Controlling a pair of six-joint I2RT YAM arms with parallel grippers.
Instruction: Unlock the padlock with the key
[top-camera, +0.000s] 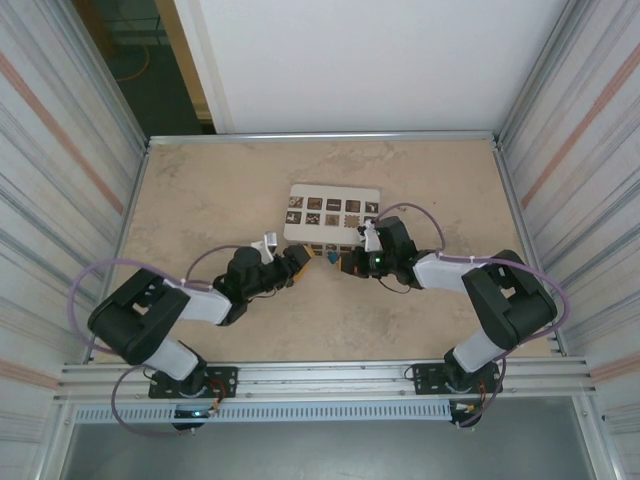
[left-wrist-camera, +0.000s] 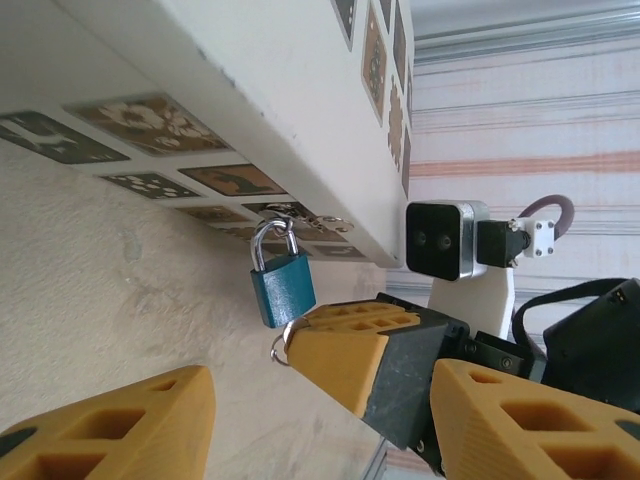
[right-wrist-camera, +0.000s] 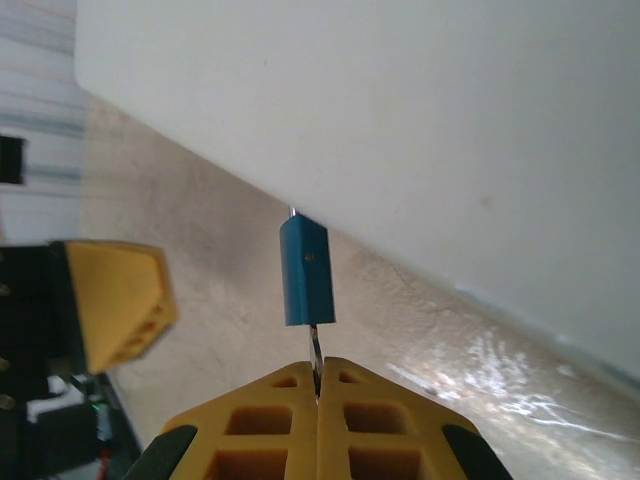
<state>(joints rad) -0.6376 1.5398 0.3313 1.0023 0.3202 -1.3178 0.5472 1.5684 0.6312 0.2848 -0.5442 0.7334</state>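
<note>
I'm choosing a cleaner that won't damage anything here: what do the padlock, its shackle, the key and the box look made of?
Padlock: probably metal under glossy teal-blue paint, judging by its smooth, even sheen.
Shackle: bare polished steel, bright and reflective.
Key: a thin, silvery metal blade.
Box: matte white, perhaps painted wood or plastic; the look leaves it open.

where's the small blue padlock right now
Centre of the left wrist view: the small blue padlock sits beside the white box with brown grid squares, on the thin metal key pinched by the right gripper.
</note>
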